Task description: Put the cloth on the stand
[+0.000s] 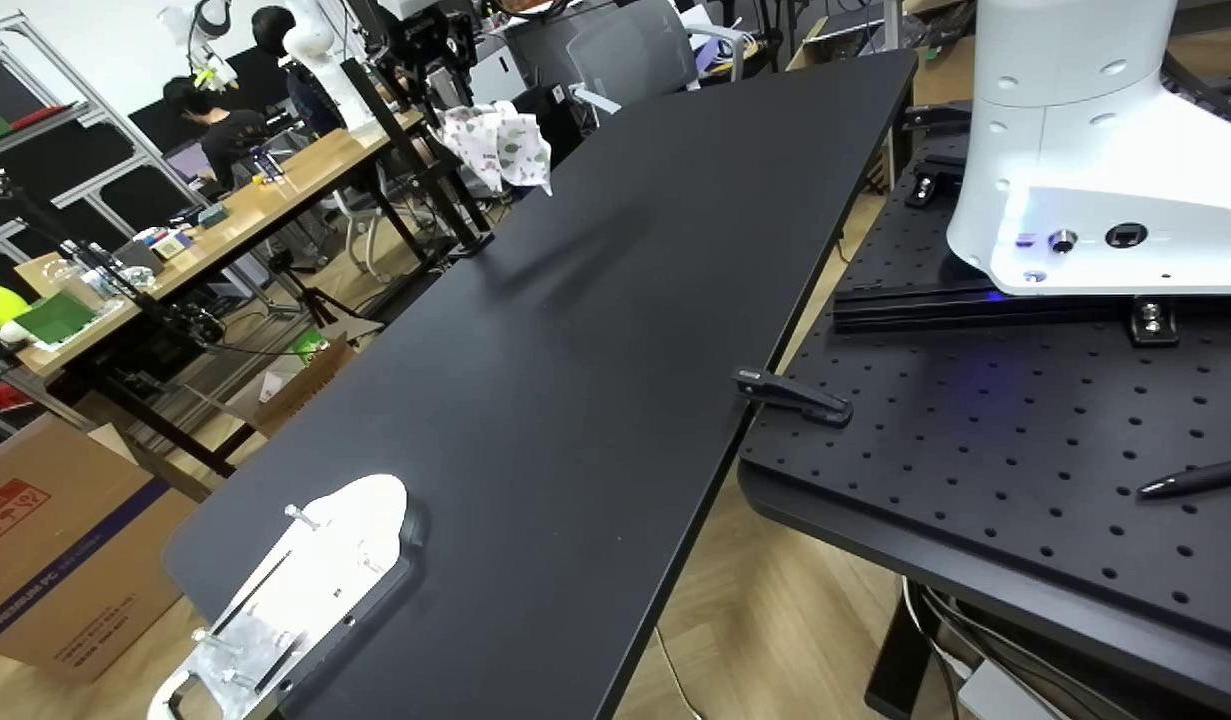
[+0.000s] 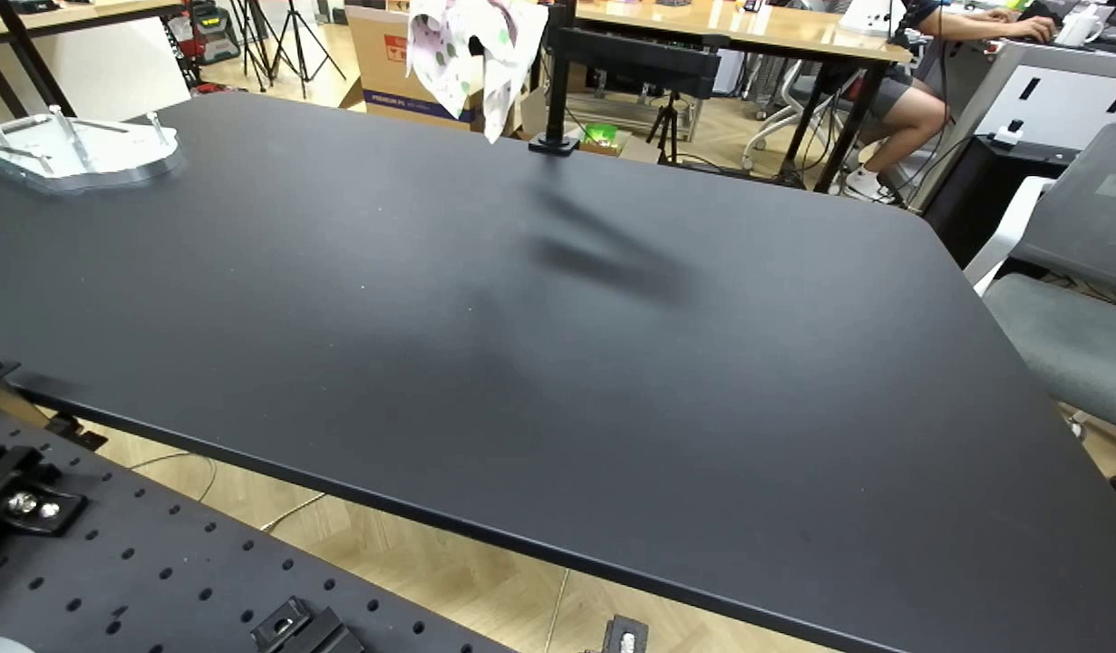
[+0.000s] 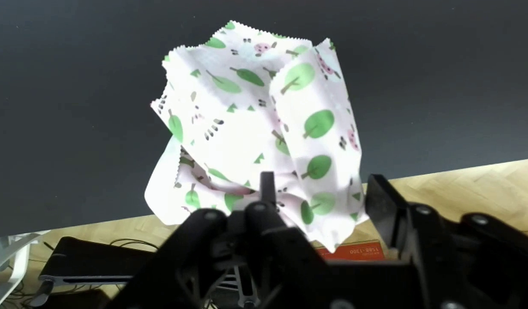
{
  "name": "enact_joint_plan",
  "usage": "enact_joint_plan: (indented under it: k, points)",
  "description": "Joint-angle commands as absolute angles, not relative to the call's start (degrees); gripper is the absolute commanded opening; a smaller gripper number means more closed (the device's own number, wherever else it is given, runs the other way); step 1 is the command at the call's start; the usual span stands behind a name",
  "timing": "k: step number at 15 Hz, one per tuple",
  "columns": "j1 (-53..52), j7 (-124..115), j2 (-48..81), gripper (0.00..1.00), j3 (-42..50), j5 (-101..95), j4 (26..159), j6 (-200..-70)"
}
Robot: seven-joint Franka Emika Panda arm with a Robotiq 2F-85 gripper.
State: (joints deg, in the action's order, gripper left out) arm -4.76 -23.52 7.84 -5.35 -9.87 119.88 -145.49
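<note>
The white cloth with green trees (image 3: 246, 124) hangs in loose folds over the table's far edge. It also shows in both exterior views (image 1: 500, 145) (image 2: 476, 54). The black stand (image 2: 560, 82) has an upright post and a horizontal bar; its post also shows in an exterior view (image 1: 443, 195). The cloth hangs beside the post, high above the tabletop; what it rests on is hidden. My gripper (image 3: 321, 186) is open, its fingers well apart with the cloth between them. In an exterior view the gripper (image 1: 425, 60) is over the cloth.
A white board with pegs (image 1: 345, 550) lies at one end of the black table (image 1: 595, 400); it also shows in an exterior view (image 2: 77, 150). A grey chair (image 2: 1065, 317) stands at the other end. Cardboard boxes (image 1: 75, 560) stand beyond the table.
</note>
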Motion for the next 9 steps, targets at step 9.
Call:
enact_joint_plan:
  k: [9]
  points:
    - [-7.6,-19.5,7.6,1.0,-5.6,-8.8,116.3,-144.7]
